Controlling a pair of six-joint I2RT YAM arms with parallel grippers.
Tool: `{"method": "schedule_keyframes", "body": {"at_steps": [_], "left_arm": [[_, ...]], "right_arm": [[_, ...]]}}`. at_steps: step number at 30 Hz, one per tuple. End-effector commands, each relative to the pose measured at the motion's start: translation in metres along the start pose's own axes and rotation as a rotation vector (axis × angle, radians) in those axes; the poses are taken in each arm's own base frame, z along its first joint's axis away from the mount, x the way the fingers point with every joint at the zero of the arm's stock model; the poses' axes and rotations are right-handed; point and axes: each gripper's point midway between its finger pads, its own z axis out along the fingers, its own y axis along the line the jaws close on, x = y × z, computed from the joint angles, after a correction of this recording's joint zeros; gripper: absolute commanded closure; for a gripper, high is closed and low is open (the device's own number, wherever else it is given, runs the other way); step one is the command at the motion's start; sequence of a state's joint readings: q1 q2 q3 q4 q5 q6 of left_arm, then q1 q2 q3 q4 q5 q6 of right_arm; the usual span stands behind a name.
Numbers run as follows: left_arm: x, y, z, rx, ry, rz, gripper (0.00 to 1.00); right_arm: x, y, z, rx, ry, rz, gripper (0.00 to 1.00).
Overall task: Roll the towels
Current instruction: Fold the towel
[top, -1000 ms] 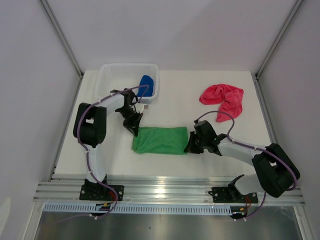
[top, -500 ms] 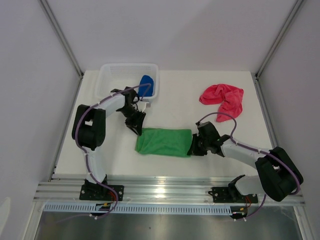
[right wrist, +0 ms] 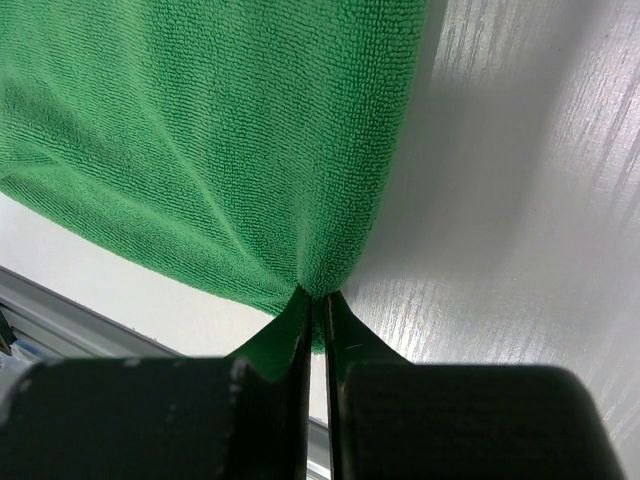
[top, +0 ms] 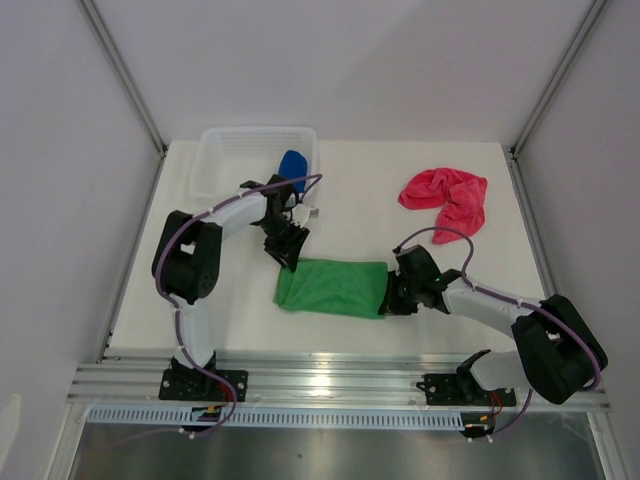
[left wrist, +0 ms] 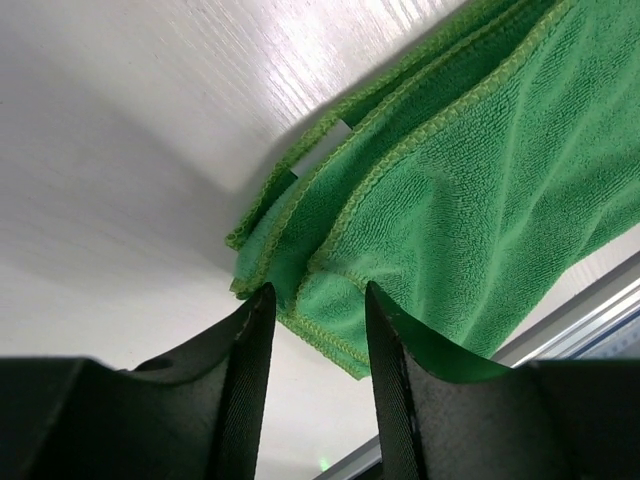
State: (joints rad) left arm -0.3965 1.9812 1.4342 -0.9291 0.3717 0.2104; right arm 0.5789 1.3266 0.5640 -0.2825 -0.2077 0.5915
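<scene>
At the far left corner of the bench (top: 350, 200) I see the white mesh basket (top: 215, 160), with the blue towel (top: 292, 163) bunched against its right wall.

In front of the right part of the basket and nearer to me, the left fingers (left wrist: 245, 370) point down at the far left corner of the green towel (top: 335, 287). In the left wrist view they stand spread apart, with the hemmed corner of the cloth reaching between their tips and bare bench only below it. From this angle I cannot say for sure whether either tip touches the cloth.

The green towel itself lies folded into a long band around the middle of the bench, closer to the near edge than to the far one, with several layered hems showing at its left end.

At its right end, the right fingers (right wrist: 345, 345) are pinched together on a small tuck of the green fabric, with creases fanning out from that point.

The pink-red towel (top: 445, 198) sits crumpled toward the far right corner, well apart from both arms.
</scene>
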Motion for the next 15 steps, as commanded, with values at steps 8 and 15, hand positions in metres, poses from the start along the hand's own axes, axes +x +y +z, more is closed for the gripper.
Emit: {"method": "schedule_keyframes", "body": {"at_steps": [8,15], "left_arm": [[-0.023,-0.012,0.005,0.041,-0.035,-0.008,0.6],[-0.021,-0.019,0.011,0.071,-0.023,0.013,0.69]], "right_arm": [[0.0,-0.005,-0.004,0.016,-0.011,-0.014,1.0],[0.003,-0.007,-0.006,0.02,-0.014,-0.007,1.0]]}}
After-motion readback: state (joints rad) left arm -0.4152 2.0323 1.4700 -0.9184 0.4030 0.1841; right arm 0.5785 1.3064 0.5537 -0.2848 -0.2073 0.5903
